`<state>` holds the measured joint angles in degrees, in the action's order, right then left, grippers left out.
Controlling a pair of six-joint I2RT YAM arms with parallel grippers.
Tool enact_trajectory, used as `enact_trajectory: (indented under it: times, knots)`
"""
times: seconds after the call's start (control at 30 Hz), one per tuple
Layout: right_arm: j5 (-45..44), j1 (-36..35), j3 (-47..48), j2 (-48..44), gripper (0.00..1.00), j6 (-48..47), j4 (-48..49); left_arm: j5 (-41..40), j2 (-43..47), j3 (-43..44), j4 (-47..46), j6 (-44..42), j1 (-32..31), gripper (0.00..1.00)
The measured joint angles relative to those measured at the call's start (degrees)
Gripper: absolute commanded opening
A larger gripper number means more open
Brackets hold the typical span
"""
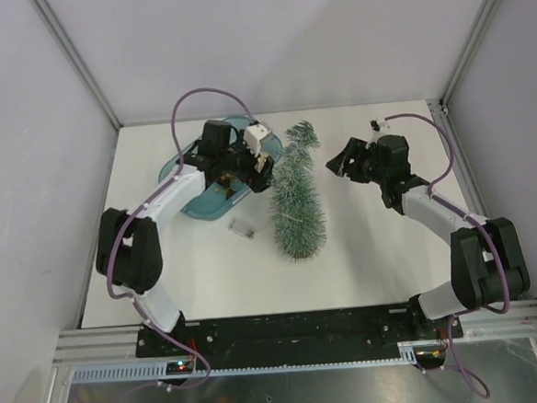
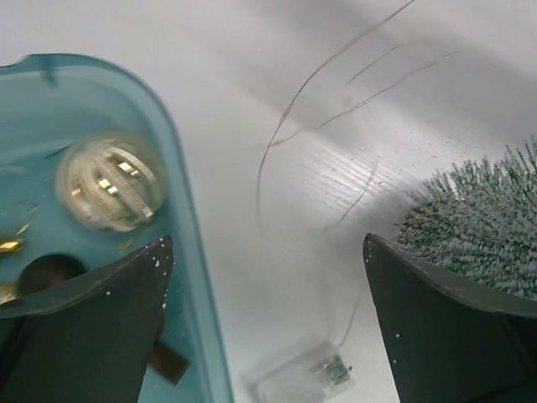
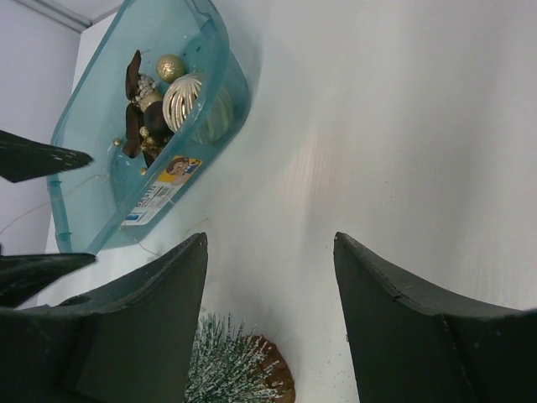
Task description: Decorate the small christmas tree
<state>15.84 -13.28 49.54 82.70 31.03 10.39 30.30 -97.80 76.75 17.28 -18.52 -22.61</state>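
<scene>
At the left gripper (image 2: pixel 267 243): jaws spread as wide as they go, nothing between them, hanging over the right rim of the translucent teal plastic tub (image 2: pixel 189 210). A glittery gold bauble (image 2: pixel 109 180) sits in the tub. On the white table (image 1: pixel 382 249) under the gripper is a clear plastic battery box (image 2: pixel 306 378) with hair-thin wire trailing off. Right gripper (image 3: pixel 268 243): jaws partly apart, empty, above bare table.

The slim cone-shaped small christmas tree (image 1: pixel 296 200), frosted green bristles, stands upright between the two arms. Its round wooden base (image 3: pixel 273 382) rests on the table and its bent tip points up. It is near the tub, and the top view shows a gap between them. The right gripper is off to the right of its upper half.

Handling, judged:
- Light. Likely stiff along the axis, with soft, springy bristles.
- A pinch on foliage would compress, and could slip or shed frosting.
- Best hold looks like low on the trunk just above the base, or the base disc itself, the only hard surface.
- Tip looks too floppy to grip.
- Already standing up before ornaments go on.
</scene>
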Motion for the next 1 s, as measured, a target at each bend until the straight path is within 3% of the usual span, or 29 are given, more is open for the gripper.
enact_trajectory:
  times: [0.2,0.43,0.5,0.63,0.7,1.0]
  knots:
    - [0.02,-0.31,0.0,0.0,0.66,0.07,0.0,3.39,-8.52,4.09,0.13,-0.17,-2.38,0.95]
    - [0.37,-2.47,0.02,1.09,0.66,0.46,0.81,5.01,-17.68,15.28,0.39,0.52,-2.91,0.9]
    - [0.76,-2.93,0.02,1.68,0.66,0.5,1.18,5.29,-19.12,18.58,0.22,0.57,-3.15,0.83]
    - [1.64,-2.73,-0.02,1.84,0.66,0.92,3.37,6.25,-20.85,24.24,0.0,0.72,-4.13,0.58]
    - [2.23,-1.95,-0.39,1.66,0.66,1.62,5.46,6.58,-21.88,27.04,-0.26,1.2,-4.72,0.51]
    - [7.67,4.2,-7.69,-0.44,0.66,9.07,15.89,8.33,-28.26,37.16,-0.37,1.38,-6.6,0.48]
